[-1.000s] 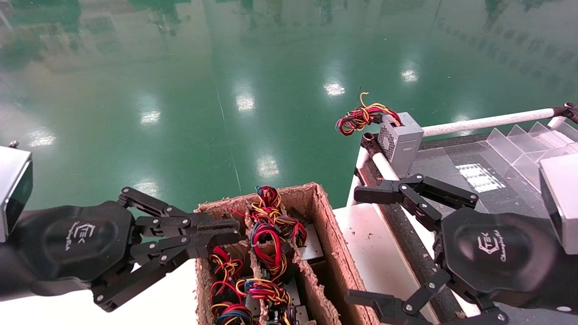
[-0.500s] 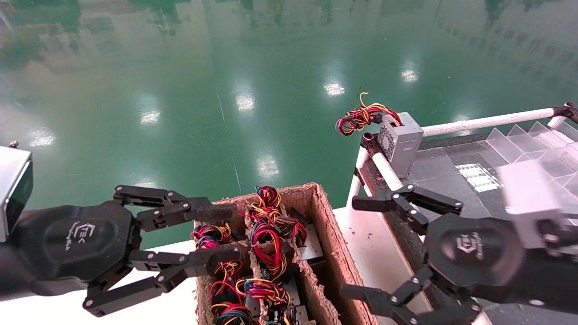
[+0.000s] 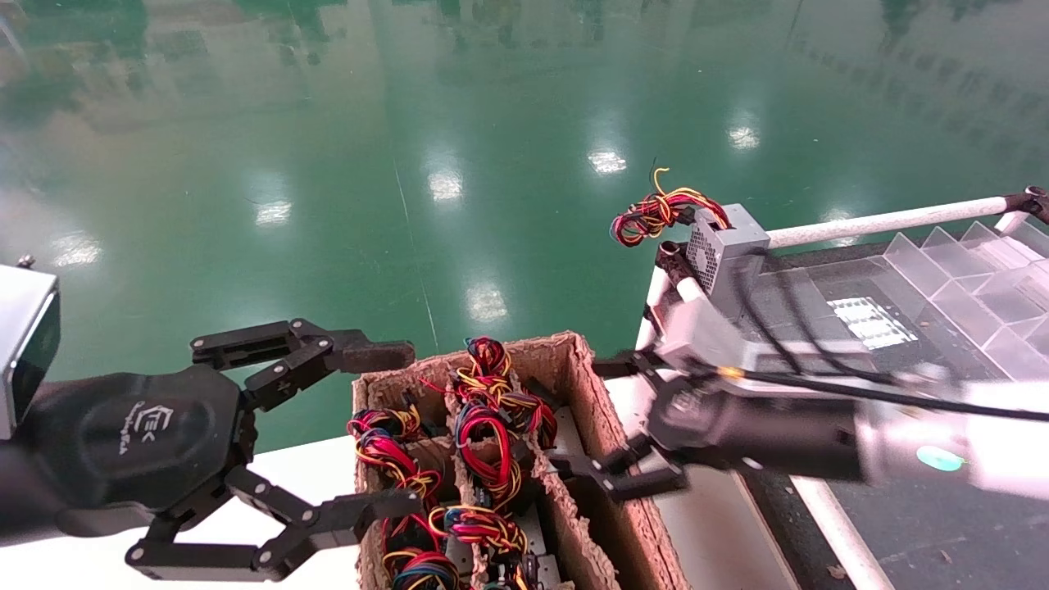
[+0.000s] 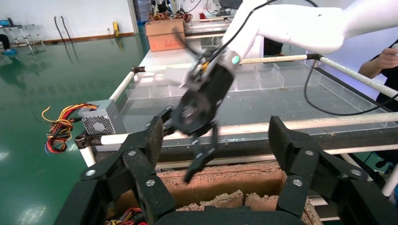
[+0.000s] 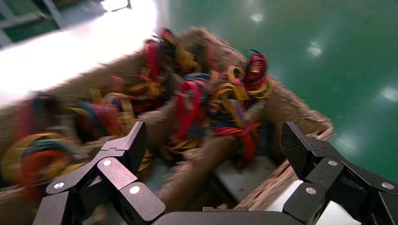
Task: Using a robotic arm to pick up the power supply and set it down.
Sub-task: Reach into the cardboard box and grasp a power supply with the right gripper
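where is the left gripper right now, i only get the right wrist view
Observer: The left gripper is open, its fingertips at the left wall of the cardboard box.
Operator: any power supply outside the box
Observer: Yes, one power supply stands at the corner of the railed table on the right, its wires hanging out over the green floor.
Operator: is my gripper over the box or off it
Observer: The right gripper is open at the box's right wall, reaching in from the table side.
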You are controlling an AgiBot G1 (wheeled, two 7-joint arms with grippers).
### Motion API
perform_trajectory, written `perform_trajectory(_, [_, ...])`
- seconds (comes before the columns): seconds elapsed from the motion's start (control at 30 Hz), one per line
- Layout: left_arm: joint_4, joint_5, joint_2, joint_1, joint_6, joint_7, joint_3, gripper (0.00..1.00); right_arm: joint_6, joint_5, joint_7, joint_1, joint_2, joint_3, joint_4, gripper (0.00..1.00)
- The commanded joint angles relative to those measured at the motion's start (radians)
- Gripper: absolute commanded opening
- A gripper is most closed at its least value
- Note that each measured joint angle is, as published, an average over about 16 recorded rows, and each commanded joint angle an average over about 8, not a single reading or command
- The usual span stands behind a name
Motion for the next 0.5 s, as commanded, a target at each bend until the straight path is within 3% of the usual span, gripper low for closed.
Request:
perform_trajectory(0.03, [0.0, 0.0, 0.0, 0.0, 0.0, 0.0, 0.0, 1.0, 0.036, -0.072, 0.014, 0.024, -0.045, -0.032, -0.021, 1.0])
perform_trajectory(0.33, [0.0, 0.0, 0.0, 0.0, 0.0, 0.0, 0.0, 1.0, 0.123, -0.198, 0.024, 0.032, -0.127, -0.083, -0.046, 0.99])
perform_trajectory(0.4, [0.0, 0.0, 0.0, 0.0, 0.0, 0.0, 0.0, 1.0, 0.128, -0.203, 0.031, 0.034, -0.139, -0.087, -0.058, 0.84])
perform_trajectory(0.5, [0.0, 0.0, 0.0, 0.0, 0.0, 0.0, 0.0, 1.0, 0.131, -0.204, 0.043, 0.039, -0.154, -0.09, -0.082, 0.48])
